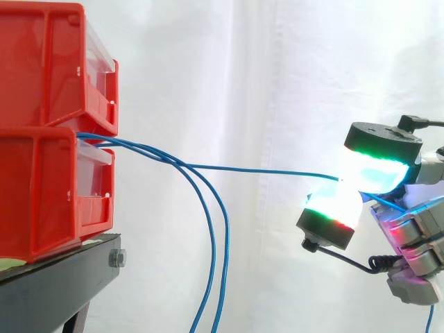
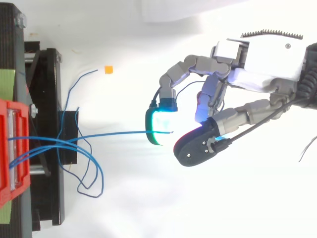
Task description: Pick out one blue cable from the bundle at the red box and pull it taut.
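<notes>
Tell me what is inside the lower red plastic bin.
Thin blue cables run out of the top of the lower red plastic bin; its walls hide their ends and anything else inside.

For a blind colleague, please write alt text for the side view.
The robot hand pinches one blue cable between glowing fingertips, holding it nearly straight out from the stacked red bins on a black stand. Two other blue cables droop from the same bins.

Two red bins (image 1: pixel 41 69), three blue cables (image 1: pixel 164 158), one hand (image 2: pixel 262 59).
One black stand (image 1: pixel 62 277) carries both bins. The three cables are one stretched cable (image 1: pixel 263 169) and two drooping cables (image 1: pixel 216 263). There is also one small orange square (image 2: pixel 108 69).
</notes>
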Motion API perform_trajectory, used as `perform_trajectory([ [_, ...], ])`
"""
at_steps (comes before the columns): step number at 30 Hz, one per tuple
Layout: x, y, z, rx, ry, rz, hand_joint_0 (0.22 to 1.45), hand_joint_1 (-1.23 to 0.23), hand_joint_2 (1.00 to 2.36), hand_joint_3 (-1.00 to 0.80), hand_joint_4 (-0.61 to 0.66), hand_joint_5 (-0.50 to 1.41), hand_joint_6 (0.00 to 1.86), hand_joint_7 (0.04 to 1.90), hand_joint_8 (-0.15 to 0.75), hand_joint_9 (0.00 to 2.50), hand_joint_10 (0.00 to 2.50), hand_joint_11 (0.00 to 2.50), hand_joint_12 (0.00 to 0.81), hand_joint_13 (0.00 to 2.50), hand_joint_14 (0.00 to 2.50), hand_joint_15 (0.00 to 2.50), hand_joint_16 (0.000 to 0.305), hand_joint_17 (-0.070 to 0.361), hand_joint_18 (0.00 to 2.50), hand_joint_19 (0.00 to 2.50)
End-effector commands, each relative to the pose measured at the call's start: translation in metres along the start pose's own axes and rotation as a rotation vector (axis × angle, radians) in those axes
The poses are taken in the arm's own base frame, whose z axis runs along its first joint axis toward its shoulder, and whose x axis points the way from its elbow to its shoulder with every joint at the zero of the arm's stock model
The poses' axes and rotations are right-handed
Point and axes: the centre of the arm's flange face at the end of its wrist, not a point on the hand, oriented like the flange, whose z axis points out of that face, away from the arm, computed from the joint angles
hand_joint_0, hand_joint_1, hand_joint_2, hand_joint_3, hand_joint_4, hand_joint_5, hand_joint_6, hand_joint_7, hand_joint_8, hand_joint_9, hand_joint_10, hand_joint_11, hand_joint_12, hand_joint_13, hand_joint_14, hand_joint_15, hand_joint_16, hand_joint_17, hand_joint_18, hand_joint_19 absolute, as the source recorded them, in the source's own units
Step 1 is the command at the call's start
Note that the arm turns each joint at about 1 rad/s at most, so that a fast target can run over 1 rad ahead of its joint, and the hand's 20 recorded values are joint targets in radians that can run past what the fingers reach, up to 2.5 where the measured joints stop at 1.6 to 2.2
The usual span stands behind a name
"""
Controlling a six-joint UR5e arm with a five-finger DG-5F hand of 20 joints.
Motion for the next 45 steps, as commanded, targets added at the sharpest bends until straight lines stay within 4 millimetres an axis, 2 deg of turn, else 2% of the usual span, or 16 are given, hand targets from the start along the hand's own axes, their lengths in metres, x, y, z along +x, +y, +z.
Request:
perform_trajectory([
  [1,-0.0001,0.0009,-0.0003,-0.001,0.000,0.000,0.74,-0.78,1.01,-0.41,-0.10,-0.15,0.96,1.03,0.242,1.36,0.27,1.57,0.297,1.43,0.01,1.56,0.053,0.119,1.04,0.91],
  [19,0.0000,-0.0006,-0.0001,0.000,0.000,-0.002,0.74,-0.79,1.01,-0.42,-0.10,-0.15,0.95,1.04,0.249,1.40,0.04,1.63,0.296,1.42,0.01,1.51,0.053,0.118,1.05,0.90],
  [45,0.0000,-0.0006,-0.0001,0.000,0.000,-0.002,0.74,-0.79,1.01,-0.42,-0.11,-0.15,0.95,1.04,0.255,1.39,0.00,1.64,0.307,1.42,0.01,1.50,0.052,0.117,1.04,0.90],
])
